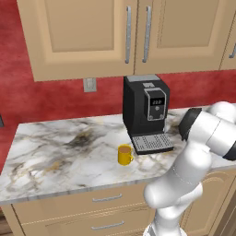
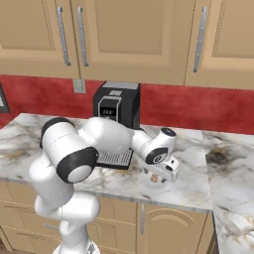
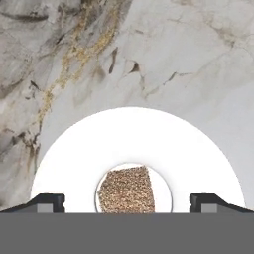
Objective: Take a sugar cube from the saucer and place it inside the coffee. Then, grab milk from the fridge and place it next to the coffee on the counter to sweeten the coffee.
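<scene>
A brown, grainy sugar cube (image 3: pixel 125 191) lies in the centre well of a round white saucer (image 3: pixel 134 129) on the marble counter (image 3: pixel 188 59). My gripper (image 3: pixel 127 201) hangs open right above it, one dark fingertip (image 3: pixel 49 202) on each side of the cube and well apart from it. From the right base view the gripper (image 2: pixel 158 174) points down at the counter (image 2: pixel 191 183) to the right of the coffee machine. The coffee, a small yellow mug (image 1: pixel 125 154) of brown liquid, stands in front of the machine's drip tray, left of my arm.
A black coffee machine (image 1: pixel 145 110) stands against the red wall at the back of the counter (image 1: pixel 55 152). Tan wall cabinets (image 1: pixel 87 32) hang above, and drawers (image 1: pixel 107 199) with silver handles sit below the front edge.
</scene>
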### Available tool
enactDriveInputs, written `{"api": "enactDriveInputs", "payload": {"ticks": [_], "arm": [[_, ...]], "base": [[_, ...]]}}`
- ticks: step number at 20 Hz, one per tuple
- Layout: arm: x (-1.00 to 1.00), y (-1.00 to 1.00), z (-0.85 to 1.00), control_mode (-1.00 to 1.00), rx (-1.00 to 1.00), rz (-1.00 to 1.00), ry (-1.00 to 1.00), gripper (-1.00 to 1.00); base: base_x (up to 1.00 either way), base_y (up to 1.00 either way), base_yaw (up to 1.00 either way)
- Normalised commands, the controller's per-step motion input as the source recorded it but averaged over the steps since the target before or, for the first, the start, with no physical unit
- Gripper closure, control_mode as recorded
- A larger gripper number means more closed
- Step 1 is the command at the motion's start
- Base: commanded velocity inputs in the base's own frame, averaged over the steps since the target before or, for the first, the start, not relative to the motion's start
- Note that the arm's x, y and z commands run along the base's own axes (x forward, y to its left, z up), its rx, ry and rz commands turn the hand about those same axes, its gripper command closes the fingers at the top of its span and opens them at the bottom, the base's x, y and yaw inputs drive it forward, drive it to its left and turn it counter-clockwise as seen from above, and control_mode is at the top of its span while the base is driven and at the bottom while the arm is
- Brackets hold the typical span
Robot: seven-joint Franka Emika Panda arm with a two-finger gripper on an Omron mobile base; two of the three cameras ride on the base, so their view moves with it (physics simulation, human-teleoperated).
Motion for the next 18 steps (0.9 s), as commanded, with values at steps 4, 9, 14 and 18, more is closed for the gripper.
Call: {"api": "enactDriveInputs", "payload": {"ticks": [4, 9, 14, 18], "arm": [[0.0, 0.05, -0.17, -1.0, -0.03, 0.06, 0.0, -1.0], [0.0, 0.24, -0.16, -1.0, -0.03, 0.05, 0.0, -1.0], [0.0, 0.41, -0.28, -1.0, -0.07, 0.0, 0.0, 1.0], [0.0, 0.36, -0.12, -1.0, -0.01, 0.0, 0.0, 1.0]], "base": [[0.0, 0.0, 0.0], [0.0, 0.0, 0.0], [0.0, 0.0, 0.0], [0.0, 0.0, 0.0]]}}
